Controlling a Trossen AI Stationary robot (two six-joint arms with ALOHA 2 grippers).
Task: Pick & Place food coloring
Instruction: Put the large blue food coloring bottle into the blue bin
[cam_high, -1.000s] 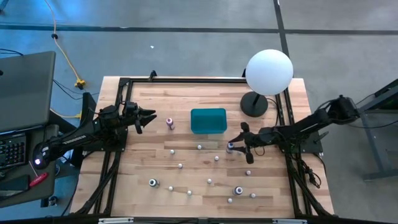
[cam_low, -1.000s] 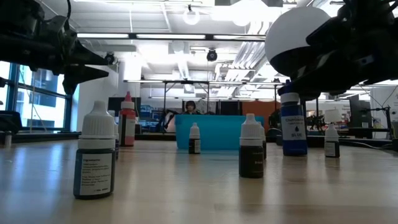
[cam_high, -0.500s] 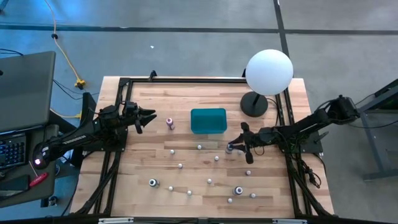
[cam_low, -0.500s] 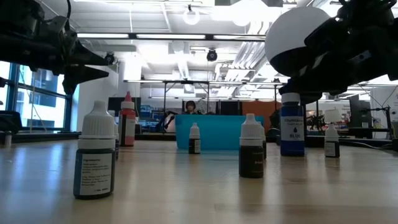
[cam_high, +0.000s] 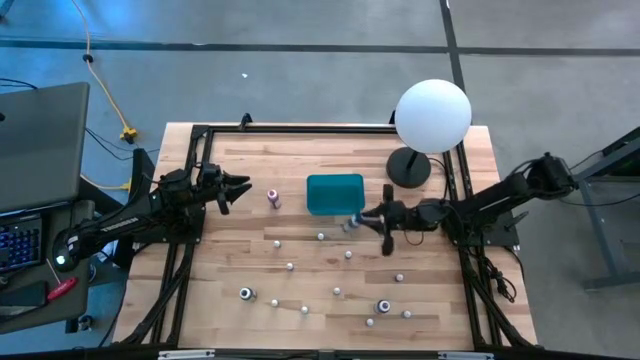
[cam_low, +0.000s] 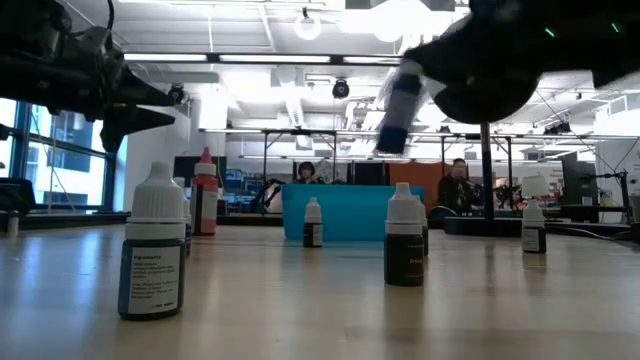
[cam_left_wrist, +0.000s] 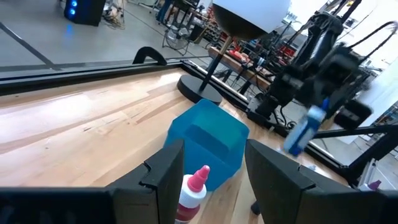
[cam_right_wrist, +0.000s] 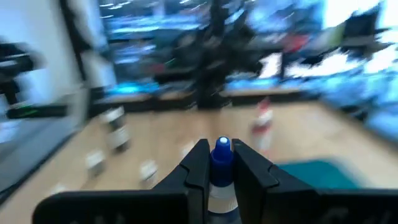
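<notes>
Item in transit: one blue food coloring bottle (cam_high: 353, 221), white-capped, pinched between the fingers of the right gripper (cam_high: 362, 219) and tilted, now clear of the table (cam_high: 250, 170). In the high view it sits just beside the near right corner of the teal box (cam_high: 334, 193); in the low view the same bottle (cam_low: 398, 106) hangs high above the tabletop, in front of the box (cam_low: 345, 212). Change from a second ago: the bottle stood upright on the wood with the right gripper closing around it, to the right of and nearer than the box; half a second ago it had barely risen; now it is lifted and carried toward the box. Judgement: the pick is done and the placing leg is under way, with release over the box likely next. The right wrist view shows the cap (cam_right_wrist: 222, 147) seated between the two fingers, the grasp apparently firm. Left gripper (cam_high: 240, 187): unchanged across all three moments, hovering spread open and empty near the pink bottle (cam_high: 273, 199) at the table's left. Remaining stock: about a dozen small bottles scattered upright on the near half of the table, none moved, including a dark one (cam_low: 152, 256) closest to the low camera. White globe lamp (cam_high: 432, 116): unmoved at the far right.
</notes>
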